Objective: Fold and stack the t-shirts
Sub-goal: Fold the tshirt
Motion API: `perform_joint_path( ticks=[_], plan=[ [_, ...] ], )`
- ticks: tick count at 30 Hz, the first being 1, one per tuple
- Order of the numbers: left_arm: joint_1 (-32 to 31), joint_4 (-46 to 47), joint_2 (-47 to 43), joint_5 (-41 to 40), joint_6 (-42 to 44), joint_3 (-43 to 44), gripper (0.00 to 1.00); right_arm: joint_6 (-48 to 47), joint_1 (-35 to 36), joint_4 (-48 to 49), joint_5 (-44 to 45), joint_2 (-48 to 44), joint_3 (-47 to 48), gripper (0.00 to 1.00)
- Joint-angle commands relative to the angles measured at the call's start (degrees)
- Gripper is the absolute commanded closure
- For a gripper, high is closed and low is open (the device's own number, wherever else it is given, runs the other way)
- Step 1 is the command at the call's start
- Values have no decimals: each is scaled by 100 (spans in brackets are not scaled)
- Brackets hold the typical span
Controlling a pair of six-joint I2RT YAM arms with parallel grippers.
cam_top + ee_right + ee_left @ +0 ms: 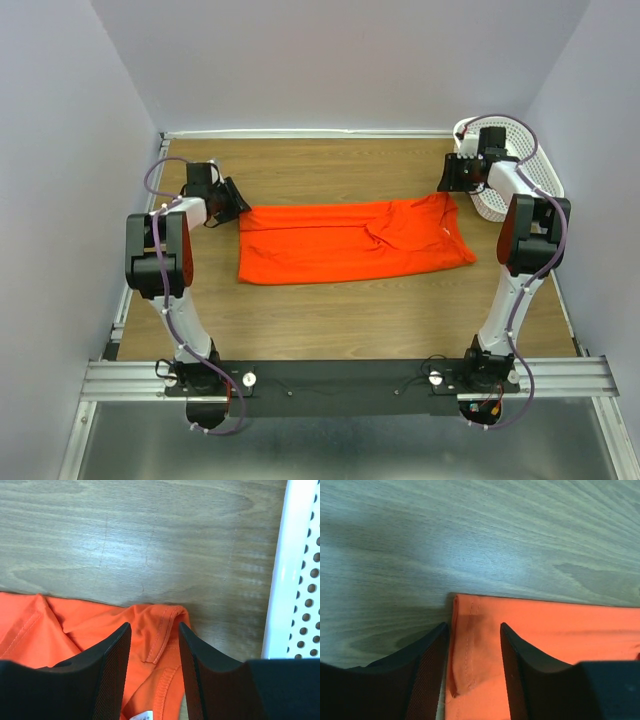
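An orange-red t-shirt [350, 240] lies on the wooden table as a long flat band, running left to right. My left gripper [232, 200] is low over its far left corner. In the left wrist view the stitched hem corner [465, 650] sits between the parted fingers of the left gripper [475, 626], with its left edge close to the left finger. My right gripper [450, 180] is at the far right corner. Its jaws [154, 625] stand apart on either side of a bunched fold by the collar seam [167, 630], not pressed onto it.
A white perforated basket [520, 170] stands at the back right, close beside the right gripper; its rim [287, 580] fills the right of the right wrist view. Grey walls close in the table on three sides.
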Motion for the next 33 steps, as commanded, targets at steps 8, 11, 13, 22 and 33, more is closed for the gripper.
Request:
perform_joint_path(
  ticks=[8, 11, 13, 22, 33],
  plan=[
    [-36, -254, 276, -185, 226, 302, 87, 68, 4, 80, 136, 139, 162, 51],
    [-36, -289, 233, -334, 235, 310, 100, 50, 4, 80, 127, 166, 188, 52],
    [-36, -298, 180, -491, 226, 284, 100, 50, 4, 80, 127, 192, 206, 52],
    [253, -210, -198, -774, 155, -67, 100, 313, 22, 71, -189, 350, 461, 54],
    [412, -210, -260, -730, 199, -155, 100, 595, 206, 45, -532, 667, 725, 55]
  ],
)
